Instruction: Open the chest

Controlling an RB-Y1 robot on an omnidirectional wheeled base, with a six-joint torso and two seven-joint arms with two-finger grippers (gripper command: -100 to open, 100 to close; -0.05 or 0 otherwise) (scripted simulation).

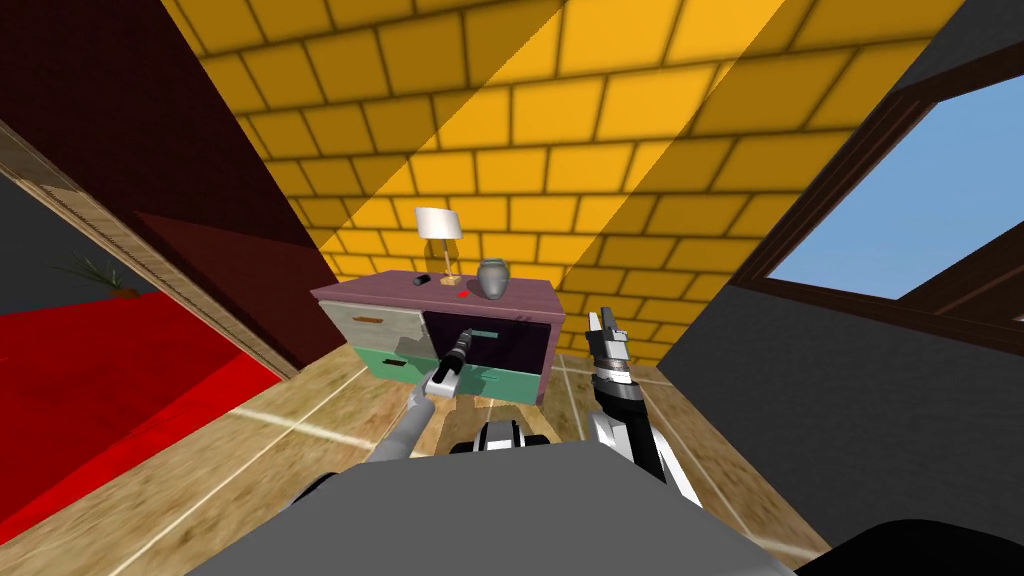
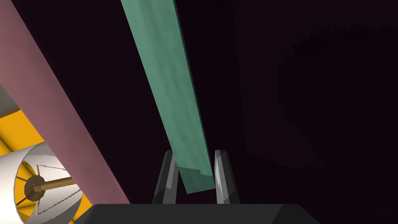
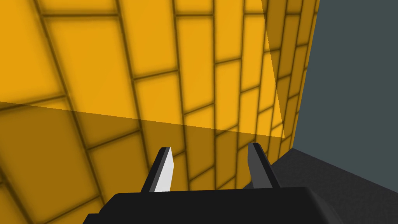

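teal handle [image 2: 171, 97] on the chest [image 1: 380, 288], mid-frame in the head view, is clamped in the left pincer [image 2: 194, 153]; best pull straight back, grip square. right pincer [image 1: 603, 322] stands apart.

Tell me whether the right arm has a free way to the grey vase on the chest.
Probably yes. The right gripper hangs open off the right end of the chest, with nothing between it and the vase; the left gripper is lower, shut on the teal strip.
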